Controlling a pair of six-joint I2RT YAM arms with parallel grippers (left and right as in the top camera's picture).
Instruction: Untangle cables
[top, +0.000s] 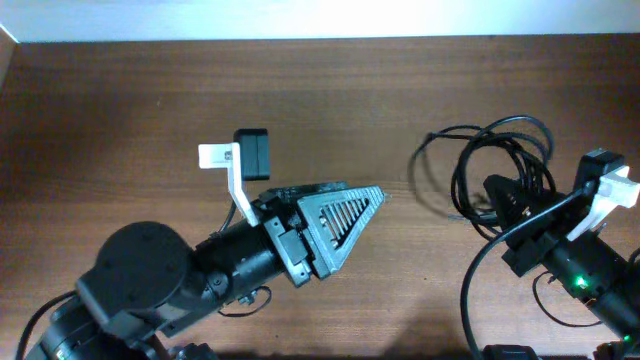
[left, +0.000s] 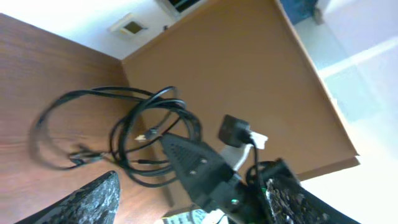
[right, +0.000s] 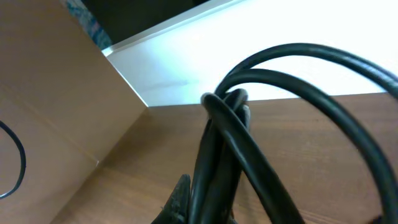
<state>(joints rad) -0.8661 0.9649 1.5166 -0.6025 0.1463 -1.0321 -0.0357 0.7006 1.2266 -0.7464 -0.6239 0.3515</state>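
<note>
I see the thin black cables (top: 462, 170) held up in a tangled loop over the right of the brown wooden table (top: 150, 100). The right gripper (top: 497, 195) has its jaws pinched narrow on them. My left gripper (top: 345, 215) hovers mid-table, well apart from the tangle, its jaws wide and empty.
</note>
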